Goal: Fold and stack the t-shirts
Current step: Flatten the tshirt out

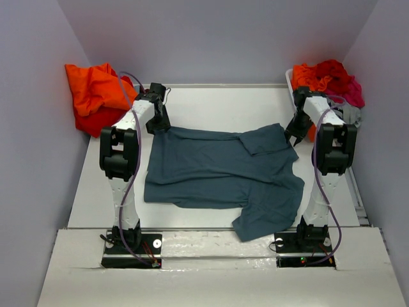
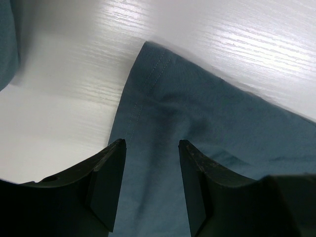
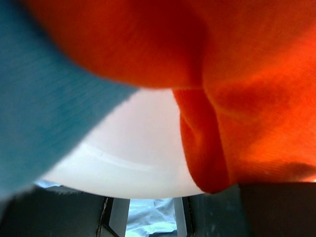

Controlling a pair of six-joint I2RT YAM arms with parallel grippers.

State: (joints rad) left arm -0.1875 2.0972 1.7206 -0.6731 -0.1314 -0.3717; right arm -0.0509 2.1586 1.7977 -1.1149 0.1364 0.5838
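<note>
Covering white table (image 1: 211,102), slate-blue t-shirt (image 1: 217,169), lilac walls (image 1: 217,38)

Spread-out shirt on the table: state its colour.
Dark slate-blue shirt, best seen from the top external view.

Between the jaws of the left gripper (image 2: 152,145) lies the slate-blue t-shirt (image 2: 207,123), a soft matt cloth, smooth and finely woven, with a stitched hem. The fingers (image 2: 106,187) look like matt black plastic. Beyond the jaws the table (image 2: 64,84) is white, faintly wood-grained and slightly glossy, and close before the right jaws the orange t-shirt (image 3: 247,98) shows a matt, fuzzy knit.
</note>
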